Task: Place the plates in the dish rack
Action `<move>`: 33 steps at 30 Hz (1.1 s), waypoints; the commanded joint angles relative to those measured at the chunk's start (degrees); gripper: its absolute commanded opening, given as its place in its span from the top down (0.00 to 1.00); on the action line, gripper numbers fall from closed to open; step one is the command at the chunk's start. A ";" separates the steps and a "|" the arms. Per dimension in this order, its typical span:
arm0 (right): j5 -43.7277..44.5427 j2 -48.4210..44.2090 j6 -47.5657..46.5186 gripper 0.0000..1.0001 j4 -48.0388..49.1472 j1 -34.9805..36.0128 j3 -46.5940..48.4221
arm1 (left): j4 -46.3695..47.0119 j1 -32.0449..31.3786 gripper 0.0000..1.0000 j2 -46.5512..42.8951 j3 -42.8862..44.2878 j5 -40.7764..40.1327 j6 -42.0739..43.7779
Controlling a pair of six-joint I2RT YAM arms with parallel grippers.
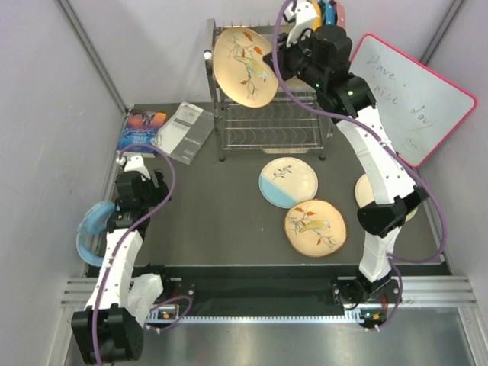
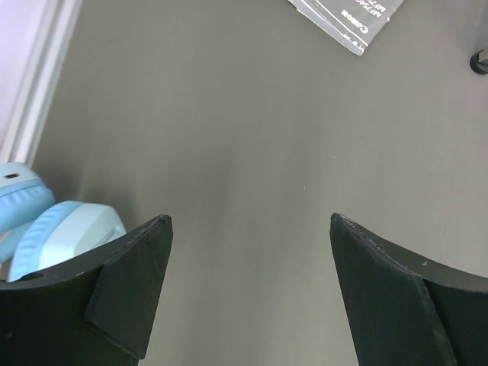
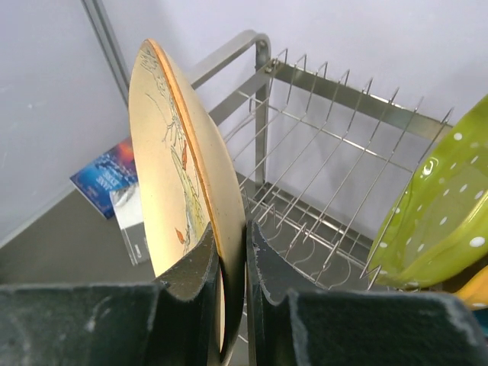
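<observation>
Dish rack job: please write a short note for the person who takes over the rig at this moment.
Left gripper: open, empty, over the table beside the headphones.
Right gripper: shut on the rim of a bird plate, held on edge over the top tier of the rack, not yet in a slot.
On the table: blue-cream plate, second bird plate, fourth plate partly hidden behind the right arm.
Done: no painted plate seated yet.
Left: slot the held plate, then load the other three.
</observation>
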 commanded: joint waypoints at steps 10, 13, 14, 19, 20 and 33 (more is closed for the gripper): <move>14.65 -4.16 -4.40 1.00 23.74 5.04 7.83 | 8.00 -0.38 0.11 4.68 -1.32 3.17 0.19; 18.25 -4.25 -8.27 1.00 26.38 7.59 7.84 | 8.00 -0.38 0.11 4.68 -1.32 3.17 0.19; 19.48 -4.25 -9.06 1.00 27.26 8.12 7.84 | 8.00 -0.38 0.11 4.68 -1.32 3.17 0.19; 26.86 -4.08 -14.68 1.00 34.37 9.80 6.43 | 8.00 -0.38 0.11 4.68 -1.32 3.17 0.19; 29.75 -3.38 -17.74 1.00 37.95 9.89 6.34 | 8.00 -0.38 0.11 4.68 -1.32 3.17 0.19; 41.55 3.83 -34.02 1.00 54.51 8.48 7.39 | 8.00 -0.38 0.11 4.68 -1.32 3.17 0.19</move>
